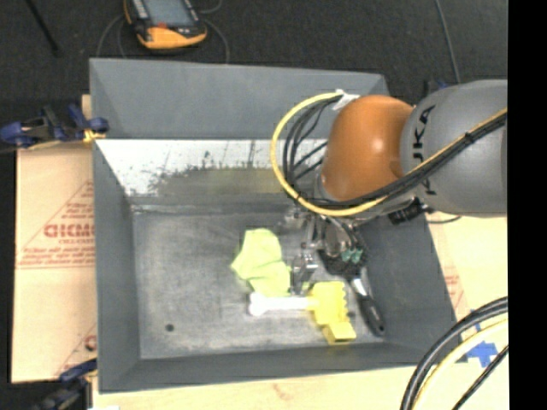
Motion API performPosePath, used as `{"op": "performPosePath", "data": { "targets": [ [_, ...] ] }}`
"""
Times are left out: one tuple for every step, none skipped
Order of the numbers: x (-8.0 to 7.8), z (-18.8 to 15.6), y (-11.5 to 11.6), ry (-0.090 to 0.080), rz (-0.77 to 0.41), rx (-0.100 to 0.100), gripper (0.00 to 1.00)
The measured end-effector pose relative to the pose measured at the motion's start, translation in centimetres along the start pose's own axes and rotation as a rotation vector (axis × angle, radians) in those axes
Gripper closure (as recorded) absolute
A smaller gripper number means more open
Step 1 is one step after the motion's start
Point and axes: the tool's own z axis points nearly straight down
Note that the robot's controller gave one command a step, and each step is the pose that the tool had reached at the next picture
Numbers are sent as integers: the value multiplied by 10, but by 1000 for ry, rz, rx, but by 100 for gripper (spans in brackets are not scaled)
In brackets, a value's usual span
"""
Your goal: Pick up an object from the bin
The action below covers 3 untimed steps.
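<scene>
Low over the floor of the grey bin [114, 263], toward its lower right corner, the gripper [302, 273] hangs under the orange wrist cover, right among a small cluster of loose things. We cannot tell how far the claw is open, nor whether it has hold of anything; the wrist and cables screen it from above.

Nearest the claw:
- a crumpled yellow-green soft piece [259, 259], just beside it on the side of the bin's left wall
- a white bar [275, 306], lying flat on the bin's floor, one end just below the claw
- a yellow block [332, 311], joined to that same end of the bar as a hammer's head, toward the lower right corner
- a black pen-like stick [368, 307], beside the block, close to the right wall

Our judgement on the step: the grasp comes next, and the crowding is the trouble. We would set the claw squarely across one thing only; the white bar looks slim and rigid, the green piece soft and forgiving. Closing where bar and block meet would grip the one hammer they form. A straight lift, clear of the right wall, seems safest.

Count: one green piece, one hammer of white bar and yellow block, one black stick; three things in all.
</scene>
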Motion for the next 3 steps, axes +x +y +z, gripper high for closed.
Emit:
{"op": "performPosePath", "data": {
  "targets": [
    [36, 74, 28, -1, -236, 0, 100],
    [36, 74, 28, -1, -236, -1, 100],
    [33, -91, 17, -7, -275, 2, 100]
  ]
}}
